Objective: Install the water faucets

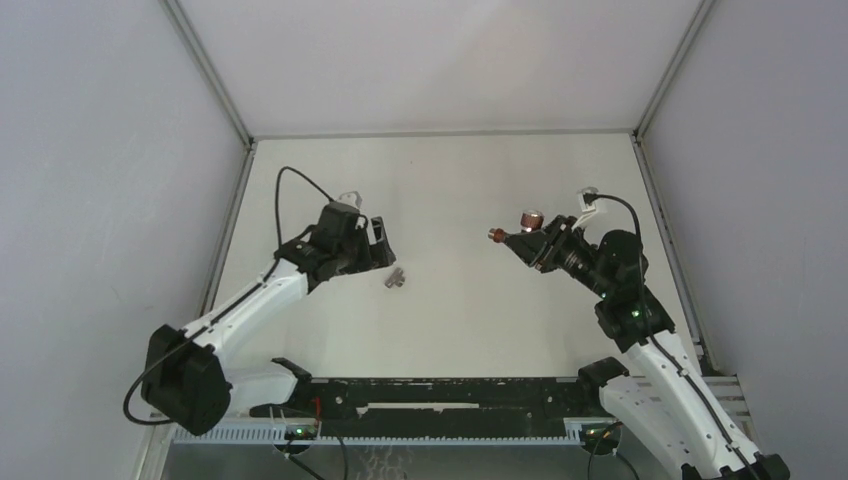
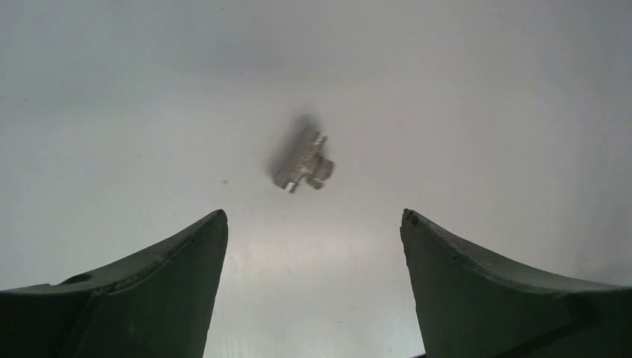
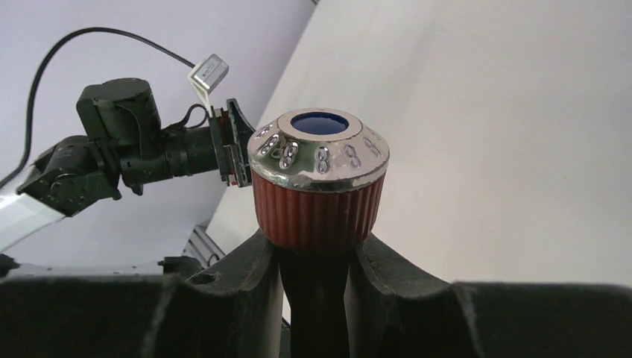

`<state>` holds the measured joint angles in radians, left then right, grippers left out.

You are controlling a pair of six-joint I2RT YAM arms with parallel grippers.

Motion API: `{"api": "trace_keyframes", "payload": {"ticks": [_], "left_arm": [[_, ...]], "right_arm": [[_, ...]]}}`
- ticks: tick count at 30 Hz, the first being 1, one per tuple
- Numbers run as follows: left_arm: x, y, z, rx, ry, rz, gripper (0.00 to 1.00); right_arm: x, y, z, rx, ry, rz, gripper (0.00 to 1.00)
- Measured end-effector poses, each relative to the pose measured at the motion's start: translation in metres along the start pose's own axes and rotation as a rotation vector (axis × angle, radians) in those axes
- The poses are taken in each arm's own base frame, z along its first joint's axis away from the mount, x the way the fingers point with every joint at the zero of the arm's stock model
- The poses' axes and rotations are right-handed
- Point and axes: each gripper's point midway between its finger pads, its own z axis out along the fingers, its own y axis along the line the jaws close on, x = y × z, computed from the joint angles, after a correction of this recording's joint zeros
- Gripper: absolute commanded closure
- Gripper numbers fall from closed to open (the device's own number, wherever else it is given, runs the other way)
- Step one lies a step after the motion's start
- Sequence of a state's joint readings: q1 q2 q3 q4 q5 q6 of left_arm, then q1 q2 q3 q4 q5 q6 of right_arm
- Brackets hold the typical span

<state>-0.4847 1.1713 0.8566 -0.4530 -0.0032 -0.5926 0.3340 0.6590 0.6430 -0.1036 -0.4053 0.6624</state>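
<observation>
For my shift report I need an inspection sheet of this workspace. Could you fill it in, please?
Surface: white table, smooth.
Job's things: silvery fitting lying on the table; reddish-brown faucet with a chrome-capped knob, held off the table.
Clutter: nothing seen.
Grippers: left gripper open, pointed at the fitting, not touching it; right gripper shut on the faucet below its knob.
Cables: left-wrist cable and right-wrist cable, black, looping free.
Surroundings: plain white walls.

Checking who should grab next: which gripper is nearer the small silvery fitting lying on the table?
Left. The left gripper hangs just short of the silvery fitting, jaws wide open toward it. The right gripper is across the table, shut on the reddish-brown faucet.
</observation>
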Motion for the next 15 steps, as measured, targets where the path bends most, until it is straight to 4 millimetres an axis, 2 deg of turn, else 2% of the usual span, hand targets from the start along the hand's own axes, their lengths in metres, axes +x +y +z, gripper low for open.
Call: {"api": "trace_keyframes", "payload": {"ticks": [5,7,11,15], "left_arm": [[0.036,0.037,0.027,-0.204,0.128,0.042,0.12],[0.049,0.043,0.035,-0.249,0.170,0.069,0.13],[0.058,0.043,0.051,-0.291,0.229,0.134,0.19],[0.044,0.024,0.069,-0.271,0.229,0.185,0.29]], "right_arm": [[0.012,-0.013,0.001,0.062,0.044,-0.012,1.00],[0.017,-0.015,0.001,0.074,0.060,-0.013,1.00],[0.020,-0.019,0.004,0.085,0.076,-0.010,1.00],[0.024,-0.023,0.007,0.097,0.095,-0.001,1.00]]}}
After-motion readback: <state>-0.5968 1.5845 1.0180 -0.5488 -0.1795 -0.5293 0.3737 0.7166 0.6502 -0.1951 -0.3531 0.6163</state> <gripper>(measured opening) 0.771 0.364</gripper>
